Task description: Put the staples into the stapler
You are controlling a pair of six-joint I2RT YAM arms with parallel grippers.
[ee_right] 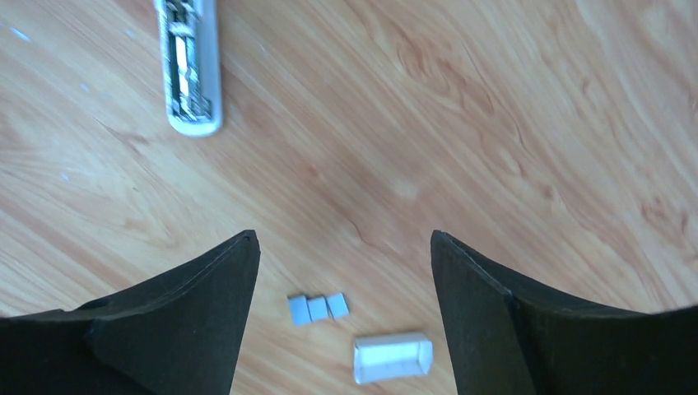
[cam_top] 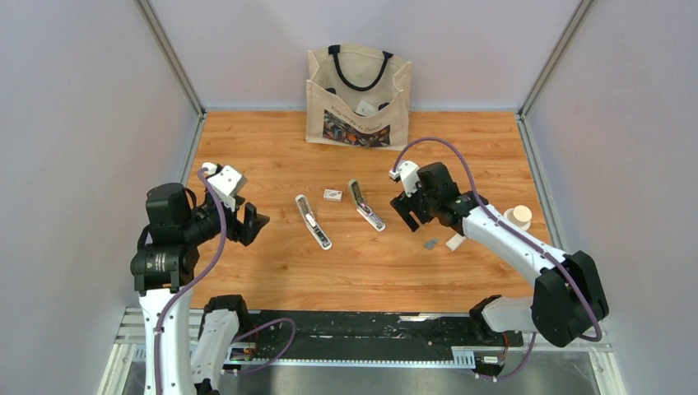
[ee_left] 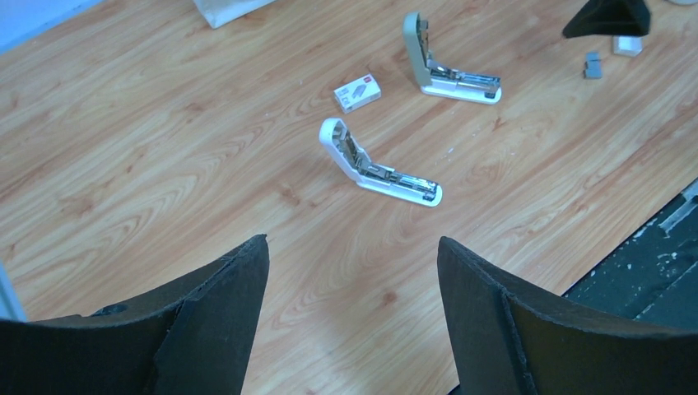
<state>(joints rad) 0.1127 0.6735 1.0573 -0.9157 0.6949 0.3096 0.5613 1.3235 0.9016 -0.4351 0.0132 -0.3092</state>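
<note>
Wood-grain tbl (cam_top: 272,271), grey staples (ee_right: 318,308), bent white left stapler (ee_left: 374,164)

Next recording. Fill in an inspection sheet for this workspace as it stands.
Surface: wooden table, no spills seen.
Job's things: left stapler and right stapler, both hinged open, lying apart; staples, a short grey strip, loose to their right.
Clutter: small white-and-red box between the staplers; white box beside the staples; cream roll near the right edge; tote bag upright at the back.
Grippers: left gripper open, empty; right gripper open, empty, near the staples.
Cables: left purple cable and right purple cable, each looped along its arm.
Surroundings: grey walls; black rail at the near edge.
</note>
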